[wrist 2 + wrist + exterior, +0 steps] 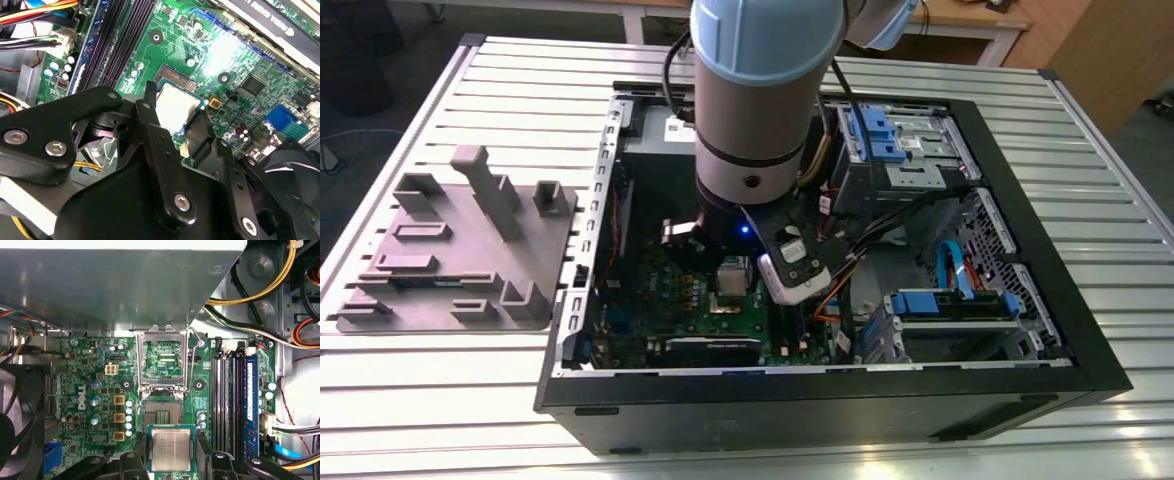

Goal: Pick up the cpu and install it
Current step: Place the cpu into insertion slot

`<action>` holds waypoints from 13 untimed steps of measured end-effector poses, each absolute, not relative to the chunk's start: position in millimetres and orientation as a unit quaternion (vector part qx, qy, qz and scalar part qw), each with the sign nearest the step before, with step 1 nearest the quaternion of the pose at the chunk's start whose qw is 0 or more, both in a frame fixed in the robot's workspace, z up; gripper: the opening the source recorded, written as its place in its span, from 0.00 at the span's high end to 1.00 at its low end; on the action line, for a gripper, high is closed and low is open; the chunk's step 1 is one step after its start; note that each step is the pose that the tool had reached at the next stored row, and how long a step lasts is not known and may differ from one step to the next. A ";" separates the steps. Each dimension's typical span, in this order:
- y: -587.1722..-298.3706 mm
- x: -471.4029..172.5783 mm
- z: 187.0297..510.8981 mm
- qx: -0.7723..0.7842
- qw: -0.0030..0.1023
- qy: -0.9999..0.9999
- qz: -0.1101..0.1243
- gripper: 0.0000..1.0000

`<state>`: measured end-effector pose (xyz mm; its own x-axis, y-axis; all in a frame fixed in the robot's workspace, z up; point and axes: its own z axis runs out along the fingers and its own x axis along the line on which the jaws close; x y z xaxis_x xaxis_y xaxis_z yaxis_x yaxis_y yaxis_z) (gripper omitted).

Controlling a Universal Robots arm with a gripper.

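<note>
Black gripper (pixel 176 107) linkage fills the foreground of the second wrist view. Its two fingers (pixel 150 95) are pinched on opposite edges of the cpu (pixel 175 102), which hangs metal-top up, above the green board (pixel 175 45).

In the first wrist view the cpu (pixel 171 449) sits between the fingers (pixel 136 460), just beside the open socket (pixel 162 412) and not yet seated. The socket's frame (pixel 162 357) stands swung back toward the grey box (pixel 115 285), with its lever (pixel 194 345) raised. Memory slots (pixel 230 400) run along one side of the socket, and a row of capacitors (pixel 129 417) along the other. In the exterior view the arm (pixel 747 100) reaches down into the case (pixel 1047 250).

Likely hazards:
- **Offset or tilt.** The grip is on thin edges only. If the cpu descends shifted or tilted, a corner would probably land on the socket contacts and bend them.
- **Wrong rotation.** Whether the cpu's orientation matches the socket cannot be judged from these views. A mismatch would stop it from seating.
- **Finger clearance.** The fingers reach below the cpu's sides, so they may strike the socket rim or the nearby capacitors before the cpu sits flat.
- **Frame falling forward.** A knock could tip the upright frame onto the socket.
- **Slip.** A light pinch could let the cpu drop.
</note>
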<state>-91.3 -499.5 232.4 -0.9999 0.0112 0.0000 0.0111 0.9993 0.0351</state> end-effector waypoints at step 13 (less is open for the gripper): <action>-499.5 -91.3 225.9 0.006 0.000 1.000 0.018 0.53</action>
<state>-91.3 -499.5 225.9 -0.9999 0.0113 0.0000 0.0113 0.9993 0.0351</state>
